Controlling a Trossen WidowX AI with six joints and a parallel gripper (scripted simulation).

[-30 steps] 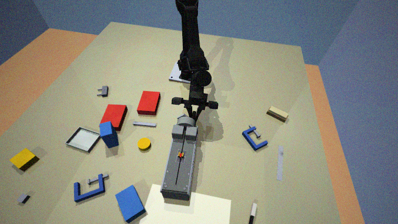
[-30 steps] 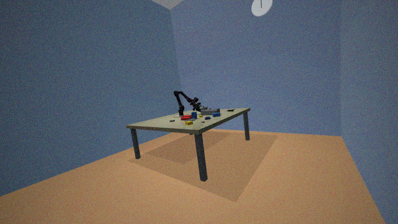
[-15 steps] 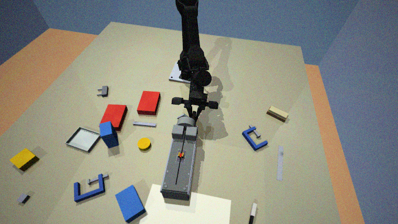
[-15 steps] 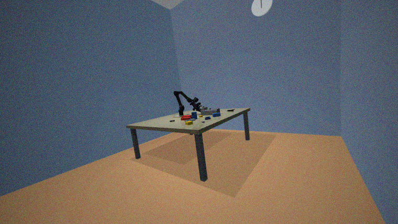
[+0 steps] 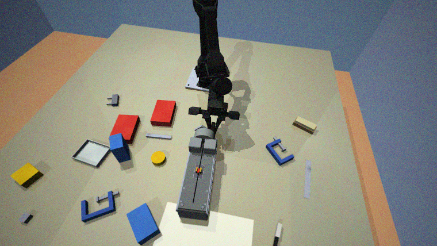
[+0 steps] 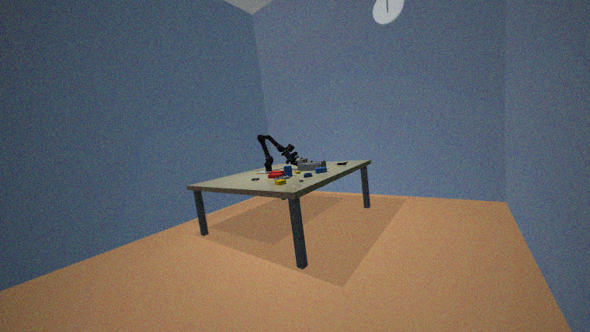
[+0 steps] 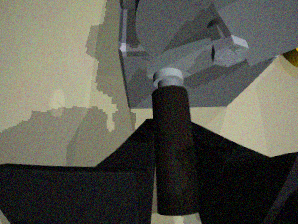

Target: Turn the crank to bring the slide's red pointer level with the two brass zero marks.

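Note:
The grey machine (image 5: 202, 183) (image 6: 312, 166) is a long box with a slotted top. Its small red pointer (image 5: 198, 170) sits at the slot between the two brass marks (image 5: 200, 169); the pointer is too small to tell whether it is exactly level with them. The crank arm (image 7: 192, 57) shows at the machine's end in the wrist view. My gripper (image 5: 213, 131) (image 7: 164, 125) is shut on the dark crank handle (image 7: 172, 145), with one finger on each side of it. The handle is mostly hidden in the top view.
Left of the machine are a yellow disc (image 5: 157, 157), a blue block (image 5: 119, 148), two red blocks (image 5: 163, 112) (image 5: 125, 126) and a tray (image 5: 73, 157). A blue clamp (image 5: 279, 152) and a beige block (image 5: 305, 124) lie to the right. White paper (image 5: 232, 229) lies at the machine's near end.

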